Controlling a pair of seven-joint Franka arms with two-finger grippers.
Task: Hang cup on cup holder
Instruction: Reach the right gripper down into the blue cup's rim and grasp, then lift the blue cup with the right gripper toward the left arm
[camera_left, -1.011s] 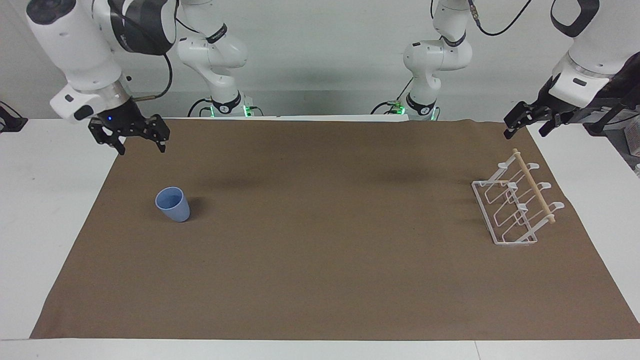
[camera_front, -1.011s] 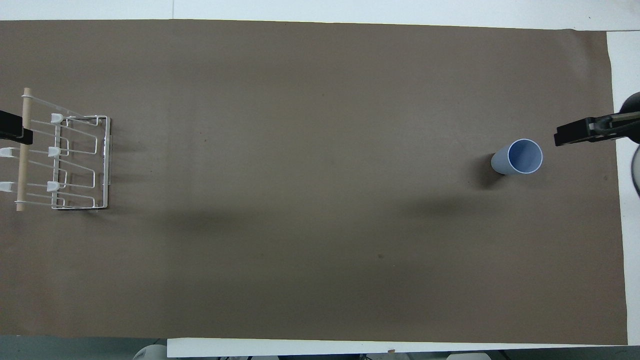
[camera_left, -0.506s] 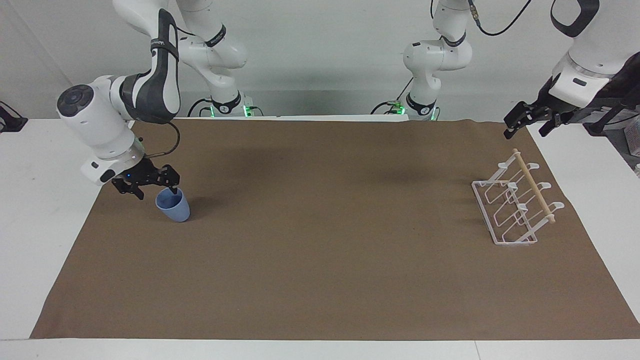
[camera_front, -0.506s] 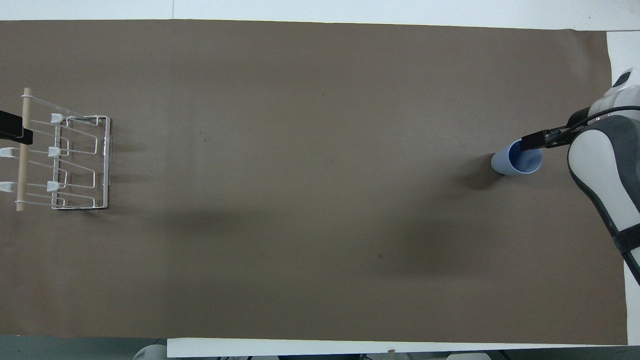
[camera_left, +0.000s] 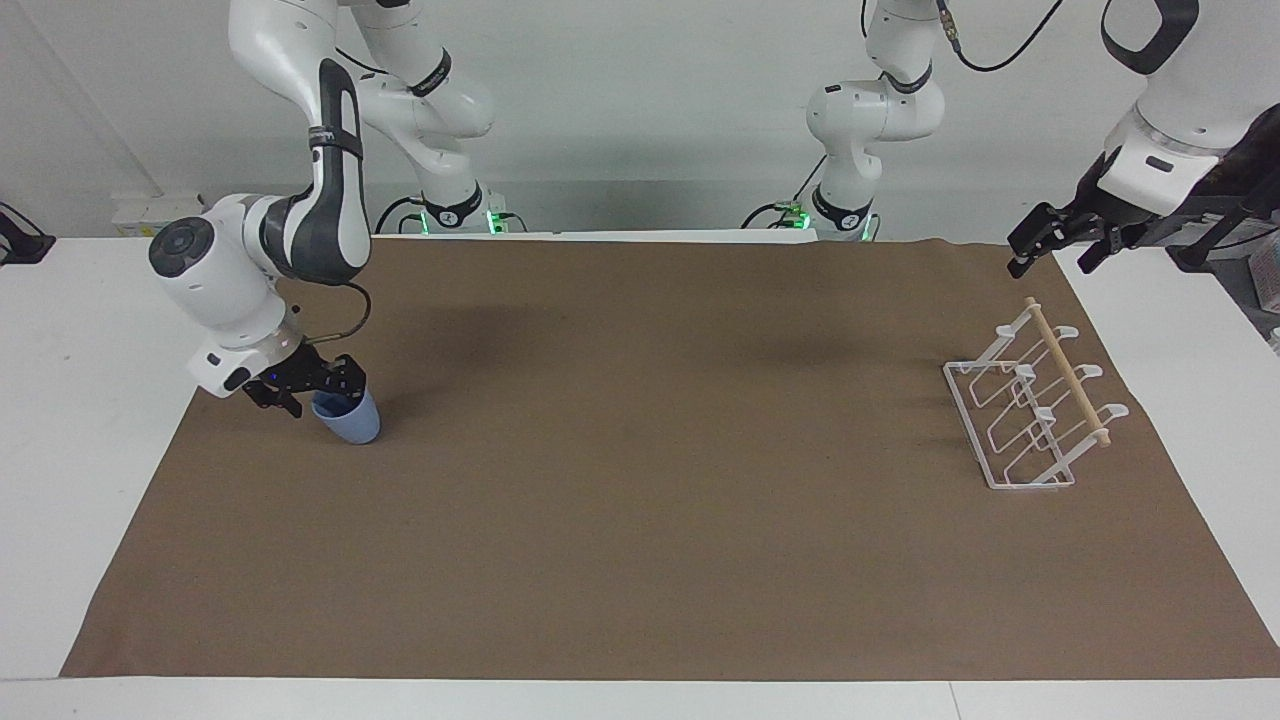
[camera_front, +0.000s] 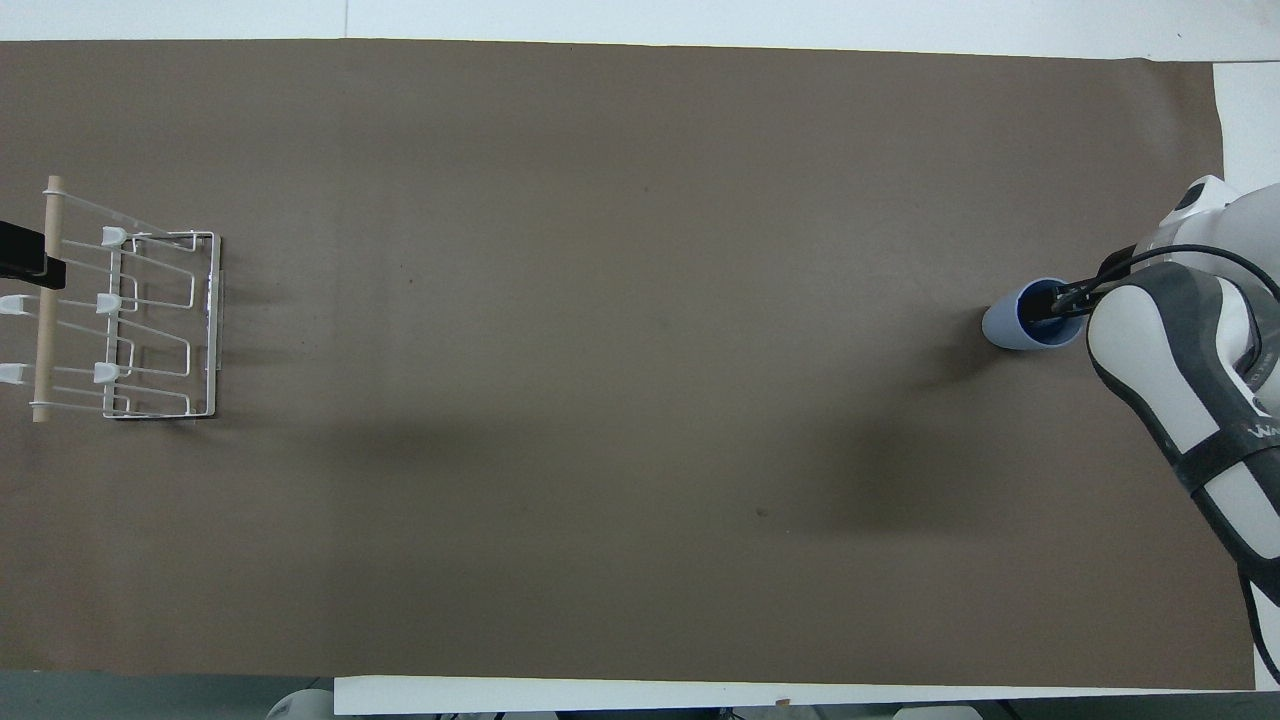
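Observation:
The light-blue cup stands upright on the brown mat at the right arm's end of the table; it also shows in the overhead view. My right gripper is open and low at the cup's rim, with one finger inside the cup and the other outside it. In the overhead view the right gripper is partly hidden by its own arm. The white wire cup holder with its wooden rod stands empty at the left arm's end. My left gripper waits open, raised above the cup holder.
The brown mat covers most of the white table. The right arm's elbow hangs over the mat's edge beside the cup.
My right gripper has come down from high over the mat's edge to the cup, and one finger has gone inside the rim. The cup, the cup holder and the left arm have not moved.

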